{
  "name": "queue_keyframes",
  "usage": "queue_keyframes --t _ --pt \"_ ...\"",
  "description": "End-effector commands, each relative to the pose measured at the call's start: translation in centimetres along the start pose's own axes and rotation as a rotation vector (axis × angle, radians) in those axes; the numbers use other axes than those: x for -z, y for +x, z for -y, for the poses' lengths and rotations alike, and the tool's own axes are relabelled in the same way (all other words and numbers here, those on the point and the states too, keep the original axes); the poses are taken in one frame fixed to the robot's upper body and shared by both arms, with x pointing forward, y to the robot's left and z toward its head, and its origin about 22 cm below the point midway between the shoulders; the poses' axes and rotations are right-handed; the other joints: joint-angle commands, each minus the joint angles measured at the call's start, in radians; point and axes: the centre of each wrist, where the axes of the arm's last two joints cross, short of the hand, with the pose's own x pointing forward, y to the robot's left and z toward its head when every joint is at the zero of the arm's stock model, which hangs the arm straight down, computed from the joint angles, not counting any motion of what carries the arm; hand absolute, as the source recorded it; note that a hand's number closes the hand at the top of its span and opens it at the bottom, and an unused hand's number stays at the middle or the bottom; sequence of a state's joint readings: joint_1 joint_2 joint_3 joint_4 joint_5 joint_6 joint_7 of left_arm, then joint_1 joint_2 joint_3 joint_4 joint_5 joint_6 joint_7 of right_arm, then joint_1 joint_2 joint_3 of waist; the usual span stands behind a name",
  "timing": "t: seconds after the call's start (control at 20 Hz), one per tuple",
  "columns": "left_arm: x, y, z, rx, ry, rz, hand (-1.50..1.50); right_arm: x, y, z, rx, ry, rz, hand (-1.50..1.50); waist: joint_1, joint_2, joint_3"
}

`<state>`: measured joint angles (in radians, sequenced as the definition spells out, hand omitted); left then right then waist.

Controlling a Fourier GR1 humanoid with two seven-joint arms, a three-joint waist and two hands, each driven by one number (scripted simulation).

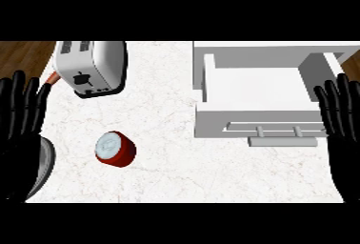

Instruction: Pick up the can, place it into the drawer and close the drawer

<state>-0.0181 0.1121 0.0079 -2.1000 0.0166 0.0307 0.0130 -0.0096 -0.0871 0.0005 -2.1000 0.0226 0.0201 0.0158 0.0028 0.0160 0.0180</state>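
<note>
Left hand [20,112], at the view's left edge: fingers straight and spread, pointing up, holding nothing. Right hand [341,112], at the view's right edge: likewise flat, fingers apart and empty, lying just beside the right wall of the drawer [253,119]. Between the two hands stretches the white marbled worktop [183,171]. Can [115,149]: red body with a pale silvery top, tilted on the worktop in the lower left part, near the left hand but apart from it, and well apart from the drawer. Toaster [91,66]: white and silver, two slots on top, black base, standing at the upper left, above the can. Drawer: white, pulled open at the upper right, its inside bare, with a bar handle [281,136] on its front, facing the lower edge. A dark rounded object [44,164], partly hidden, shows under the left hand at the worktop's left edge.
</note>
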Motion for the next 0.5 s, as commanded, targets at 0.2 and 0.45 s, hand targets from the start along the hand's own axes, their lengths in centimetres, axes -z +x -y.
queue_keyframes --t 0.2,0.45 --pt "-0.6 1.1 0.4 -0.137 -0.203 0.024 -1.5 0.9 0.2 -0.1 0.049 0.008 -0.022 -1.5 0.0 -0.017 -0.018" --pt "-3.0 0.5 -1.2 -0.015 -0.178 -0.38 -1.5 -2.0 -1.8 2.8 -0.011 -0.212 -0.317 -1.5 0.0 -0.018 -0.016"
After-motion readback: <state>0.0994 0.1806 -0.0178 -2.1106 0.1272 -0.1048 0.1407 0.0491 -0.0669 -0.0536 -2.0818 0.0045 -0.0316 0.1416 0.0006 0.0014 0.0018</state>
